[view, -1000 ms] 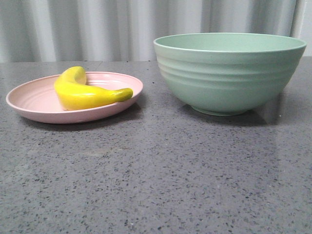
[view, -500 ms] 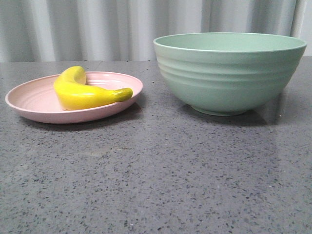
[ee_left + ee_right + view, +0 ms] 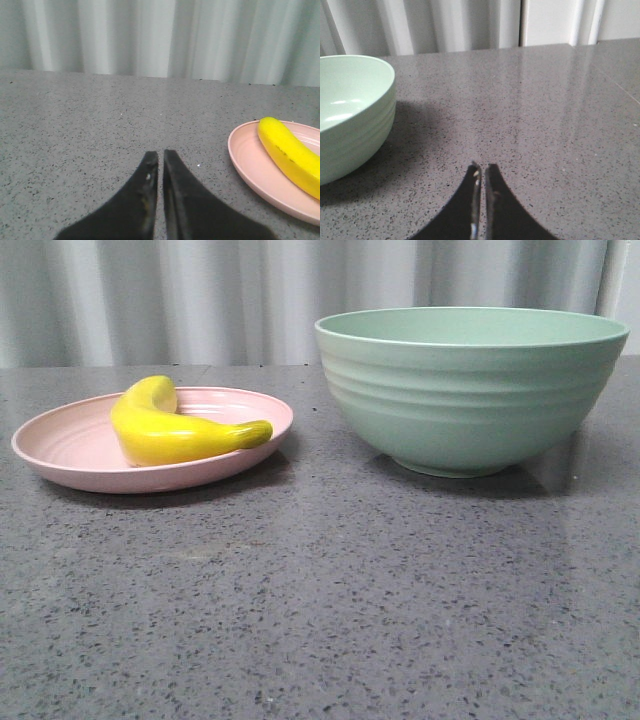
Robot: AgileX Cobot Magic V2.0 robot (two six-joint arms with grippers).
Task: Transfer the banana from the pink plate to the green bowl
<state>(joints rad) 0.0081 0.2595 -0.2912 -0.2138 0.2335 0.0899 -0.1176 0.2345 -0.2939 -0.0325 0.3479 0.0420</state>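
Both claws, left claw [image 3: 160,156] and right claw [image 3: 482,167], sit closed and empty over the counter [image 3: 320,600], so nothing is done: banana [image 3: 175,430] lies on the pink plate [image 3: 60,445], green bowl [image 3: 470,390] waiting.

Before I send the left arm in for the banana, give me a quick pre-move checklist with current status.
1. banana lying on the pink plate: ok.
2. green bowl upright, opening clear of any arm: ok.
3. Bowl interior empty: cannot tell, only part shows.
4. left gripper open for the grasp: not ok, fingertips nearly touching, holding nothing.
5. right gripper clear of the bowl: ok, beside it, closed and empty.
6. Left gripper lined up with the banana: not ok, the plate sits off to one side of it.
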